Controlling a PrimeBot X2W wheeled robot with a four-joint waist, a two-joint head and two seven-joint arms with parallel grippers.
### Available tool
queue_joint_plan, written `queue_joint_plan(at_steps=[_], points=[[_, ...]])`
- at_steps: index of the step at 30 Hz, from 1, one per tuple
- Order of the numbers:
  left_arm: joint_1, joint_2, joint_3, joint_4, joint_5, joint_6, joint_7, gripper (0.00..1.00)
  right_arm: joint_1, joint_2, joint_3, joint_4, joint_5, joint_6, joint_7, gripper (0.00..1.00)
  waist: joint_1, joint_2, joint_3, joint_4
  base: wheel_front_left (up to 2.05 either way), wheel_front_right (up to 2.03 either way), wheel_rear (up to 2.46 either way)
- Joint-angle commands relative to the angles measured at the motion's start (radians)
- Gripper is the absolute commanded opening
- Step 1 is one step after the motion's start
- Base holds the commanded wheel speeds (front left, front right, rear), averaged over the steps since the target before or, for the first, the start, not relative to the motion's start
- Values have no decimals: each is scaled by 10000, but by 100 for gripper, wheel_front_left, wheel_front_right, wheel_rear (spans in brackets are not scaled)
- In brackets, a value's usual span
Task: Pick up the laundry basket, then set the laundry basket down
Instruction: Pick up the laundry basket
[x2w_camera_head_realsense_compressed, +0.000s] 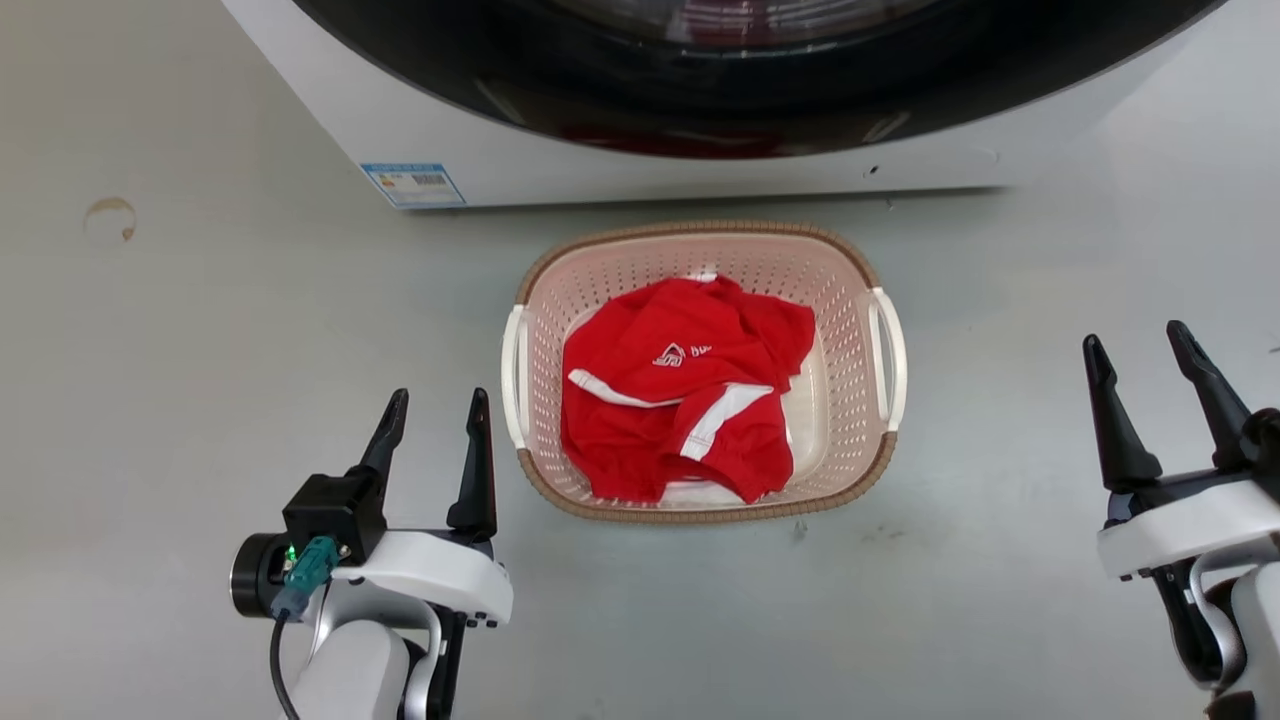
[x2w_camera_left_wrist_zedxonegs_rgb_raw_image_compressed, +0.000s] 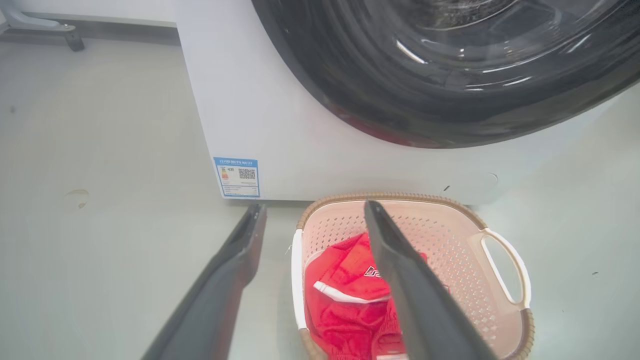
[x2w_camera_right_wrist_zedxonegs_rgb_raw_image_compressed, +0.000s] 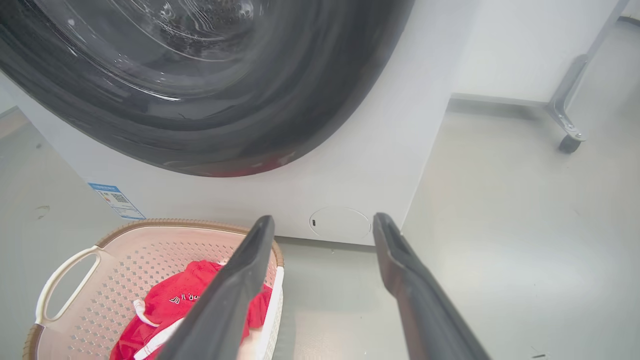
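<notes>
Grey floor (x2w_camera_head_realsense_compressed: 200, 400) carries everything. Front-loading washing machine (x2w_camera_head_realsense_compressed: 600, 150) stands at the far side. Laundry basket (x2w_camera_head_realsense_compressed: 700, 228) sits on the floor just before it, with a red shirt (x2w_camera_head_realsense_compressed: 670, 400) crumpled inside. Left gripper (x2w_camera_head_realsense_compressed: 438, 400) hangs just beside the left white handle (x2w_camera_head_realsense_compressed: 513, 375), fingers spread, empty. Right gripper (x2w_camera_head_realsense_compressed: 1135, 340) is well apart from the right handle (x2w_camera_head_realsense_compressed: 890, 360), fingers spread, empty. Step in hand: the reach. Judgement: bring the right arm inward, straddle both loops evenly, close together, lift level.

I see bright, even light, soft shadows on the floor (x2w_camera_head_realsense_compressed: 200, 400), glare streaks on the washer door (x2w_camera_left_wrist_zedxonegs_rgb_raw_image_compressed: 450, 60), and bent wrist-view edges.
</notes>
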Motion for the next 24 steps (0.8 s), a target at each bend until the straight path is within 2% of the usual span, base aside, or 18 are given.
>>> queue_joint_plan(at_steps=[1,12,24], points=[[-379,47,256,14,-121,-91,-95,100,-314,-271,115,-280,176,44,-136,100,0,0,965,101,0,0,0],[-1927,-248,144,931,-295,-641,-142,100,-1132,-450,452,74,905,44,-136,100,0,0,3164,362,0,0,0],[-3477,-283,-123,2459,-891,-1395,-144,100,-2443,-369,1709,1359,1629,44,-136,100,-1,0,3975,511,0,0,0]])
